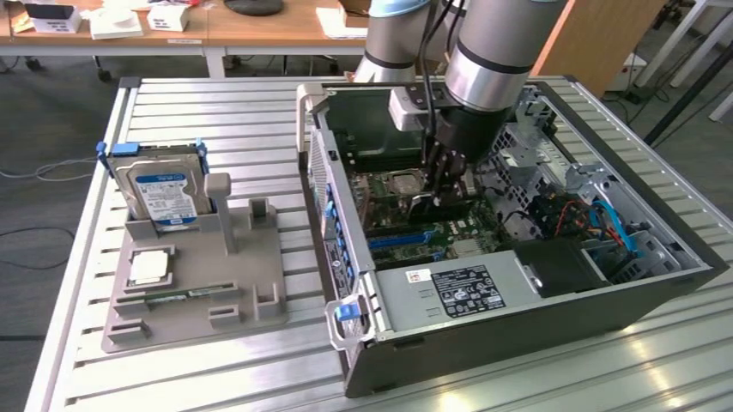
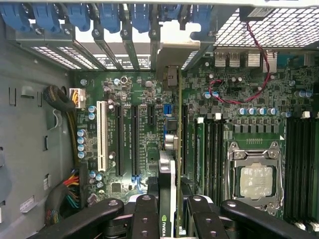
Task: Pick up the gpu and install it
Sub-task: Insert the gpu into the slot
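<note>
Claw (image 2: 172,201) clamps gpu (image 2: 172,164) edge-on above mobo (image 2: 134,99) slots in PC case (image 1: 516,335), 3 o'clock of HDD (image 1: 160,193); pickup done, seating apparently pending.

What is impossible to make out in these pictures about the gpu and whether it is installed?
1. Wrist view: the gpu is seen edge-on, so its own body hides its contact edge and whether it sits in a motherboard slot.
2. Exterior view: the gripper and arm hide most of the gpu.
3. Wrist view: the picture edge cuts off the fingers, so their hold on the gpu is partly unseen.
</note>
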`<act>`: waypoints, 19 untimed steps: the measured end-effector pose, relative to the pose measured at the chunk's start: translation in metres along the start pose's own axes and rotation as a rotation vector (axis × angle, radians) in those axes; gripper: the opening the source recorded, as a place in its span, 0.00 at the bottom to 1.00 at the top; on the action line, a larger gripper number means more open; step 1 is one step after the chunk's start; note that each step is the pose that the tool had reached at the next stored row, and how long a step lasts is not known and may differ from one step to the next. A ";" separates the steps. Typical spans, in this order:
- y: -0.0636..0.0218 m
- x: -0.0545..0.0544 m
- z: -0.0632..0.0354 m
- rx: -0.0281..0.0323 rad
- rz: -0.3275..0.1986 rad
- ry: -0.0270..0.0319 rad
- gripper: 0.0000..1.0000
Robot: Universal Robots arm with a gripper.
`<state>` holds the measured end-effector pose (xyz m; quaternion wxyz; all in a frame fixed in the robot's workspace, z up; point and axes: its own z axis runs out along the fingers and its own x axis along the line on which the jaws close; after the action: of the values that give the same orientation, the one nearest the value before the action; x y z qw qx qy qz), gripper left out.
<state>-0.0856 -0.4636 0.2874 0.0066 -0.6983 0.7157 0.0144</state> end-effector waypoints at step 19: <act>0.0060 0.001 0.0033 0.0050 0.000 0.0000 0.27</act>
<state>-0.0917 -0.4641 0.2841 0.0083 -0.6983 0.7156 0.0126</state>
